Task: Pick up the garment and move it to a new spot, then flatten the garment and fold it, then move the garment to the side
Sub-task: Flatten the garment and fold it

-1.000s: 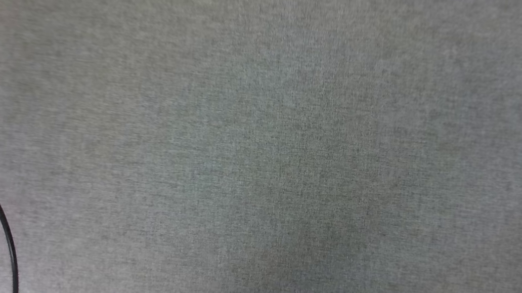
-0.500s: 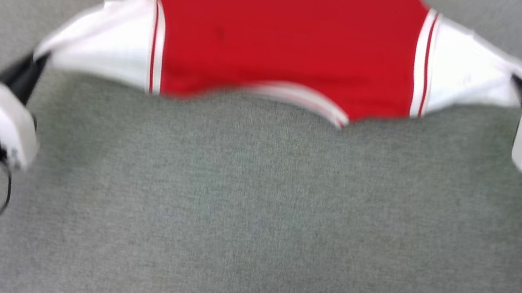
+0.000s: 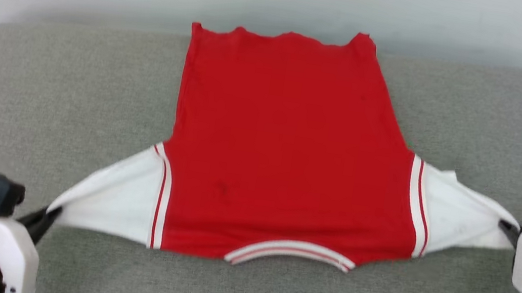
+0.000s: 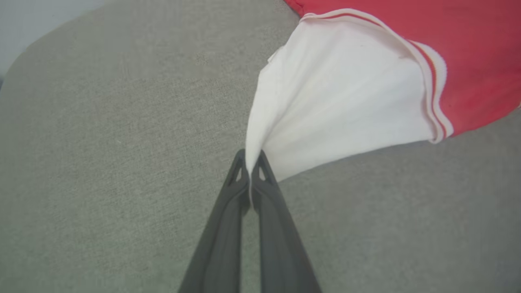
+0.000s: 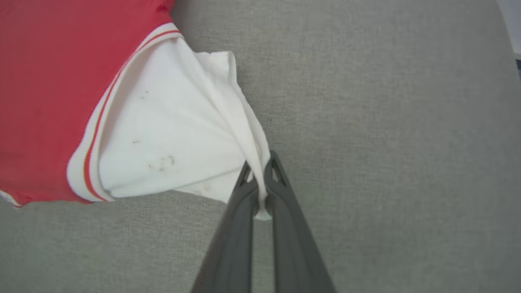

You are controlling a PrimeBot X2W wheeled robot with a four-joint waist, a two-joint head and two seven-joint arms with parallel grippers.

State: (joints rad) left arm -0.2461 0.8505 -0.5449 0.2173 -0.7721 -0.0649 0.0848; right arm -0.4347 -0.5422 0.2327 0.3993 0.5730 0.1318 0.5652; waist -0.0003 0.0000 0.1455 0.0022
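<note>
Head view, whole garment (image 3: 285,155) spread out, wrist views, left hand (image 4: 249,158) and right hand (image 5: 260,163) clamped on sleeve tips

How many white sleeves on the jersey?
2. One sleeve lower left in the head view, pinched by the left gripper; the other sleeve at right, pinched by the right gripper.

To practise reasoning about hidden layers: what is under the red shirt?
The garment lies spread on the grey fabric surface, which shows on both sides of it and in front. Its underside, and anything flat beneath it, is covered and cannot be seen.
</note>
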